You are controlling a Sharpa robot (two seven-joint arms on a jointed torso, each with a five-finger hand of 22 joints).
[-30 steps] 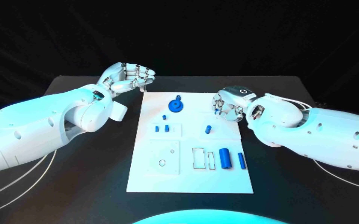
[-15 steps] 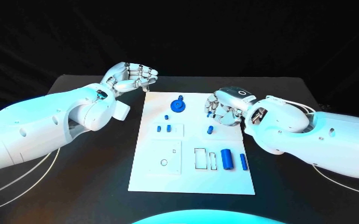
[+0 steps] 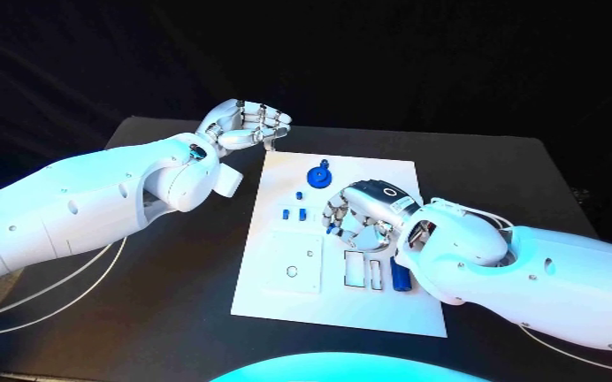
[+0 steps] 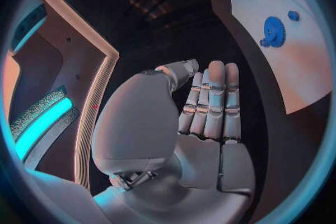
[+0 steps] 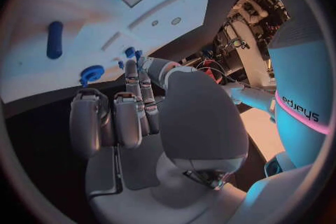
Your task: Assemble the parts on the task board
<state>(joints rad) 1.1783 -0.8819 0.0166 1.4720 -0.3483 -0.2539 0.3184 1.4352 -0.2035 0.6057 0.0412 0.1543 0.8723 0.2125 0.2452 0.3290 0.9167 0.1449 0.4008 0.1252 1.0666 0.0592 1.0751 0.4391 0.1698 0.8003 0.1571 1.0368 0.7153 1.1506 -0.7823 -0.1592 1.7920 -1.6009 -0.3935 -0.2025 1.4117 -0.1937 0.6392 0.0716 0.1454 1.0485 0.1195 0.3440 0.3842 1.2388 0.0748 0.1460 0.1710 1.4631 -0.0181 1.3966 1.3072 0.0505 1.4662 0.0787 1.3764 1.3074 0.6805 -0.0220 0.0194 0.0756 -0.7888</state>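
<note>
The white task board [image 3: 287,307] lies mid-table. My right hand [image 3: 363,218] hovers over its middle, and a small blue part [image 5: 138,55] sits pinched at its thumb tip. A blue gear [image 3: 319,175] stands near the board's far end, with three small blue parts [image 3: 294,214] beside it. A blue cylinder [image 3: 401,278] lies half hidden under my right wrist, next to two narrow slots [image 3: 365,271]. My left hand [image 3: 248,126] hangs off the board's far left corner, its fingers curled in on nothing. The gear [image 4: 273,31] and the board [image 4: 294,73] also appear in the left wrist view.
A square inset [image 3: 296,263] with a round hole sits on the board's near left. Black tabletop [image 3: 153,311] surrounds the board, with white cables [image 3: 77,289] trailing on the left. My right forearm [image 3: 510,263] covers the board's near right side.
The camera has shifted. My right hand has moved from the board's right edge inward over its middle, carrying the small blue part. The left hand keeps its place by the far left corner.
</note>
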